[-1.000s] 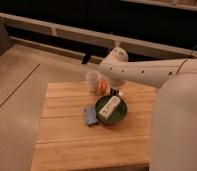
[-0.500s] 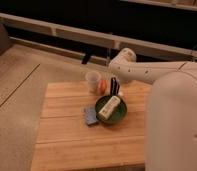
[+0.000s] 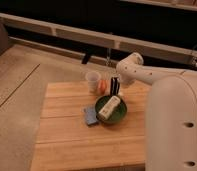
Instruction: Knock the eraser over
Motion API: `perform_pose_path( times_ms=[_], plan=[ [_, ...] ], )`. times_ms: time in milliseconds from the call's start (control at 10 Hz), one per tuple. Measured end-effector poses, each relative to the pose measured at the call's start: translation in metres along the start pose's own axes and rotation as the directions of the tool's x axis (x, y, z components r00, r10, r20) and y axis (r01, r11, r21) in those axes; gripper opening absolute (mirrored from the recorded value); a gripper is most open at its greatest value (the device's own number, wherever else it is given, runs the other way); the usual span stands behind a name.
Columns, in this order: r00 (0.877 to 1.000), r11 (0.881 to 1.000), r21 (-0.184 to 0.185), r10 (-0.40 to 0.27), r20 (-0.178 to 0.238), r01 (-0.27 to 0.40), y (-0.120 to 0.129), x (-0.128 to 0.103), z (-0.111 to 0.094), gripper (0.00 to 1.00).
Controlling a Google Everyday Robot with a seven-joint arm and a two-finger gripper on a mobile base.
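Observation:
The eraser point(image 3: 115, 85) is a slim black block with a pale edge. It stands upright on the wooden table point(image 3: 62, 145), just behind the green bowl point(image 3: 121, 116) and to the right of the white cup point(image 3: 93, 80). My white arm reaches in from the right. Its gripper point(image 3: 119, 76) sits right at the eraser's top, on its right side. I cannot tell whether it touches the eraser.
A white rectangular bar point(image 3: 109, 107) lies in the green bowl. A flat blue-grey pad point(image 3: 90, 116) lies left of the bowl. A small orange thing point(image 3: 102, 86) sits between cup and eraser. My white base point(image 3: 177, 125) fills the right side.
The arm's end has moved right and down to the eraser's right side, and my base fills more of the right side. The eraser still stands upright.

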State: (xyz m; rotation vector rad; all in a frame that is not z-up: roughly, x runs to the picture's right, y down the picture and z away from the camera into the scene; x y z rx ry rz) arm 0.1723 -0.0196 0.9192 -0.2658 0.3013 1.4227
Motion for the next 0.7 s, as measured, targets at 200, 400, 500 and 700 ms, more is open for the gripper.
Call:
perform_pose_path(
  times_ms=[200,400,500,700],
  plan=[
    [0.999,0.997,-0.062,-0.05,0.017,0.051,0.021,-0.02,0.009,0.0],
    [0.995,0.989,-0.116,-0.088,0.037,0.092,0.034,-0.035,0.015,0.0],
    [0.993,0.986,-0.122,-0.111,0.043,0.115,0.033,-0.04,0.017,0.0],
    [0.988,0.984,-0.096,-0.147,0.043,0.15,0.014,-0.047,0.011,0.0]
  ],
)
